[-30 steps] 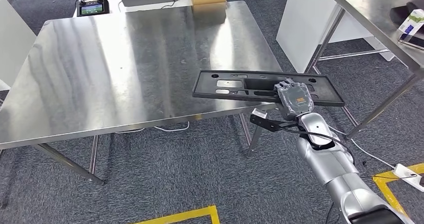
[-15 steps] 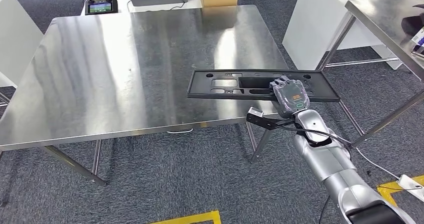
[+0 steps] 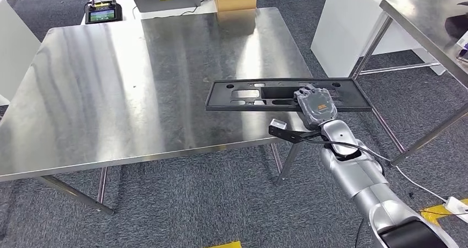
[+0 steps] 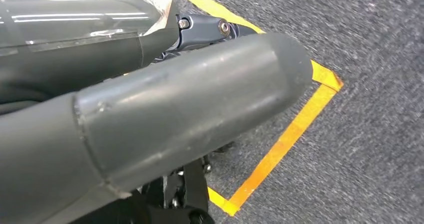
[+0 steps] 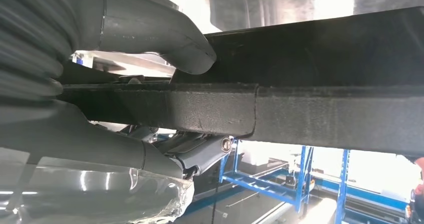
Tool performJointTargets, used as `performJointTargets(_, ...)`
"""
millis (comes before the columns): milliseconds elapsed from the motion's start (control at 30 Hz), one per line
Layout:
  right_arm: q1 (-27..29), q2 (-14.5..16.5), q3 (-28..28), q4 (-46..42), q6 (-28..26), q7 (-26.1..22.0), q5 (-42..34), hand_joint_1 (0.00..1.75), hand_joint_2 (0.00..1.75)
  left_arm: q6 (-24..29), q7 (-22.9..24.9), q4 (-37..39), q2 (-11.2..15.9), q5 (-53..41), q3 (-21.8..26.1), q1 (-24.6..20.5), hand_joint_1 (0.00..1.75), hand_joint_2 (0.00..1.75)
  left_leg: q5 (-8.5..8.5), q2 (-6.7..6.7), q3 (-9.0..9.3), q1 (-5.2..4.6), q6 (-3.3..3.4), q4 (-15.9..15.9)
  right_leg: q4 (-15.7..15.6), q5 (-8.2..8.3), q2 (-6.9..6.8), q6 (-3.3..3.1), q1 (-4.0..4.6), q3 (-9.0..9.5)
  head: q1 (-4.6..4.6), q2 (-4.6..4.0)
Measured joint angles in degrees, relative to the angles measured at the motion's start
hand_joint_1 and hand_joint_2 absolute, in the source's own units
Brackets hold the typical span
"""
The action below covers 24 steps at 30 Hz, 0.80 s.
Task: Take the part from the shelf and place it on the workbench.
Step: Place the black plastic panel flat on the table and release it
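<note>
From the head camera I see my right hand (image 3: 315, 104) gripping the long black part (image 3: 259, 95) near its middle, fingers wrapped over its near edge. The part lies roughly level, its left portion above the near right corner of the steel workbench (image 3: 110, 88), its right end sticking out past the workbench edge over the carpet; I cannot tell whether it touches the top. A controller with a lit screen (image 3: 100, 14) sits beyond the workbench's far left corner.

On the left wrist camera, my left hand (image 4: 165, 114) hangs above grey carpet and yellow floor tape (image 4: 285, 139); I cannot tell how its fingers lie.

On the right wrist camera, the thumb (image 5: 165, 32) presses on the part's black rail (image 5: 300, 114), with blue racking (image 5: 295, 179) beyond it.
</note>
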Motion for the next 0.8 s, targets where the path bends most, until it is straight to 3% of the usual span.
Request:
performJointTargets(67,-0.13,0.06,0.11,0.25,-0.03,0.06,0.01,1.75,1.75,-0.02,0.02,0.0,0.13,-0.09,-0.01,-0.06,0.0,0.0,2.12,0.05,2.14,-0.29,0.52,-5.33,-0.05,-0.51,0.07,0.45,0.31,0.34,0.01,0.0)
performJointTargets(133,-0.23,0.08,0.23,0.5,-0.06,0.08,0.04,1.75,1.75,-0.02,0.03,0.0,0.18,-0.17,-0.02,-0.1,0.0,0.0,1.7,0.07,2.42,-0.76,1.02,-6.25,-0.33,-0.75,0.08,1.11,0.52,0.34,-0.02,0.0)
performJointTargets(233,-0.18,0.05,0.35,0.63,-0.14,0.08,0.11,1.75,1.75,-0.03,0.03,0.0,0.18,-0.26,-0.02,-0.07,0.0,0.0,1.84,0.01,3.67,-0.58,2.08,-7.62,0.1,-1.49,-0.08,1.96,0.78,0.33,0.04,0.0)
performJointTargets(300,-0.22,-0.04,0.42,0.78,-0.13,0.1,0.14,1.75,1.75,-0.04,0.02,0.0,0.2,-0.35,-0.02,-0.1,0.0,0.0,1.69,-0.02,4.68,-0.61,2.69,-8.24,6.52,-3.75,-0.09,1.52,0.8,-2.98,0.13,0.0)
performJointTargets(367,-0.03,-0.18,0.58,1.02,-0.1,0.18,0.26,1.75,1.75,-0.06,0.05,0.01,0.23,-0.46,-0.02,-0.11,0.0,0.0,1.17,-0.16,5.39,-0.82,3.15,-8.35,14.95,-5.96,-0.06,1.27,0.84,-8.27,0.21,0.0)
performJointTargets(400,0.2,-0.22,0.69,1.09,-0.09,0.27,0.41,1.75,1.75,-0.08,0.08,0.01,0.21,-0.5,-0.02,-0.09,0.0,0.0,0.85,-0.25,5.73,-0.91,3.19,-8.34,16.28,-5.66,-0.06,1.58,0.87,-9.72,0.23,0.0)
performJointTargets(433,0.44,-0.26,0.78,1.13,-0.1,0.42,0.61,1.75,1.75,-0.1,0.12,0.02,0.19,-0.57,-0.02,-0.08,0.0,0.0,0.5,-0.38,6.15,-0.98,3.15,-8.32,15.35,-4.35,-0.07,2.07,0.9,-10.0,0.25,0.0)
performJointTargets(500,0.74,-0.29,0.89,1.12,-0.03,0.91,1.14,1.75,1.75,-0.18,0.15,0.02,0.15,-0.77,-0.03,-0.07,0.0,0.0,-0.35,-0.56,7.17,-1.07,2.91,-8.28,7.72,0.28,-0.14,3.02,0.88,-7.45,0.28,0.0)
performJointTargets(533,0.79,-0.32,0.92,1.1,0.08,1.25,1.41,1.75,1.75,-0.22,0.16,0.02,0.16,-0.91,-0.04,-0.08,0.0,0.0,-0.87,-0.63,7.57,-1.26,2.67,-8.13,3.72,2.24,-0.18,3.07,0.94,-5.73,0.28,0.0)
performJointTargets(600,1.06,-0.44,0.96,0.83,0.52,1.93,2.05,1.75,1.75,-0.29,0.2,0.02,0.21,-1.26,-0.05,-0.1,0.0,0.0,-1.67,-0.71,7.96,-1.56,2.18,-7.93,-0.41,3.88,-0.23,2.24,1.09,-3.84,0.25,0.0)
performJointTargets(700,1.93,-0.85,0.87,-0.07,0.79,3.02,3.17,1.75,1.75,-0.38,0.27,0.02,0.38,-1.67,-0.07,-0.15,0.0,0.0,-2.53,-0.7,8.16,-1.44,1.3,-7.68,-0.8,3.51,-0.14,0.62,0.91,-3.35,0.26,0.0)
performJointTargets(767,2.2,-1.11,0.66,-0.46,0.61,3.86,4.14,1.75,1.75,-0.43,0.28,0.04,0.52,-1.85,-0.08,-0.2,0.0,0.0,-4.38,-0.5,6.87,-1.15,0.46,-4.54,-1.08,3.2,-0.1,-0.24,0.45,-2.68,0.09,0.0)
performJointTargets(800,2.24,-1.21,0.55,-0.46,0.39,4.3,4.75,1.75,1.75,-0.45,0.28,0.05,0.53,-1.99,-0.09,-0.19,0.0,0.0,-5.91,-0.36,5.12,-0.9,0.05,-1.13,-1.11,2.99,-0.09,-0.61,0.41,-2.39,-0.01,0.0)
